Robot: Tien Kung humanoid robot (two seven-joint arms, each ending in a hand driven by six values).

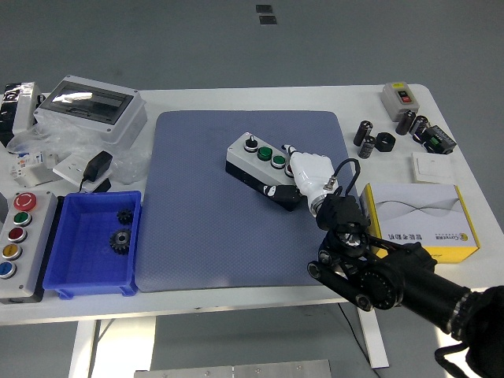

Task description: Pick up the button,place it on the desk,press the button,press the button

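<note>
Right hand (303, 175) clamps the button box (262, 167) on the blue mat (197, 213); lifting and placing it come next, then pressing, needing a freed fingertip.

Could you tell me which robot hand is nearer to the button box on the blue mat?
Right. The right robot hand is on the right end of the button box, thumb against its near side. The left robot hand is not in view.

Matt textured grey mat (205, 205), glossy blue plastic bin (87, 272), smooth white table (260, 98).
</note>
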